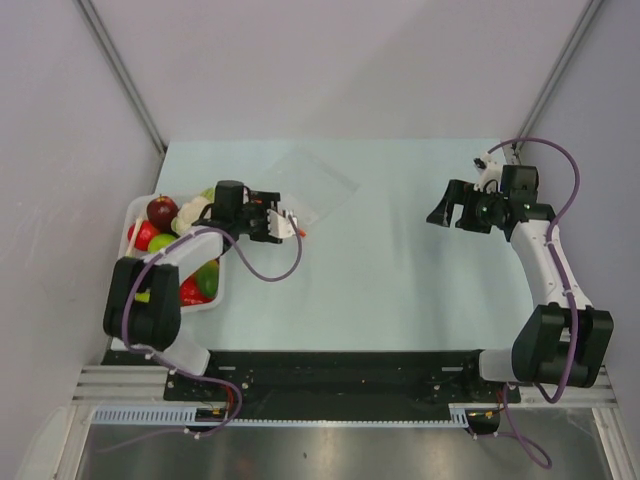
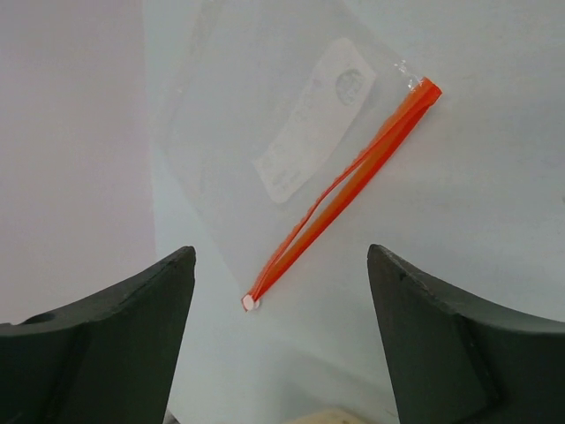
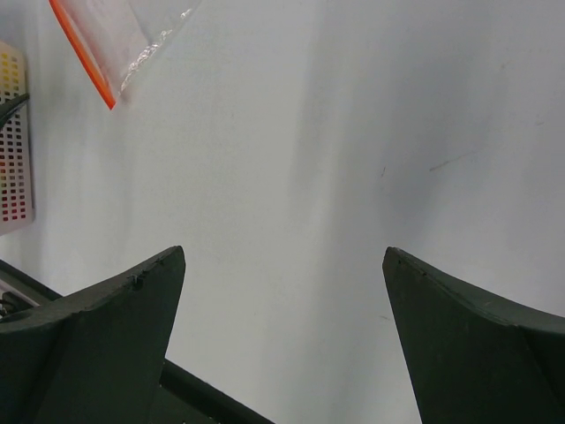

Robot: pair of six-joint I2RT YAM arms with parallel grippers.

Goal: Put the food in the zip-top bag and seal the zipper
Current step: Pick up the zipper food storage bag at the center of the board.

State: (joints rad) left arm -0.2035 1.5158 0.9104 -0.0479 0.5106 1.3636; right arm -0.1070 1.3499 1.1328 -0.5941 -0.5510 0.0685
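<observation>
The clear zip-top bag (image 1: 315,183) lies flat on the table, empty, with a white label (image 2: 313,119). Its orange-red zipper (image 2: 344,190) runs diagonally in the left wrist view, slightly parted. My left gripper (image 1: 292,224) is open and empty, just short of the zipper's near end (image 2: 251,302). The food (image 1: 162,210) sits in the white tray (image 1: 136,208) at the left: a dark red fruit, a whitish lump, green, red and yellow pieces. My right gripper (image 1: 443,206) is open and empty over bare table at the right. A corner of the bag shows in the right wrist view (image 3: 132,44).
The left arm reaches over the tray. The tray's perforated wall (image 3: 13,150) shows at the left edge of the right wrist view. Grey walls close the table at the back and sides. A black rail (image 1: 340,375) runs along the near edge.
</observation>
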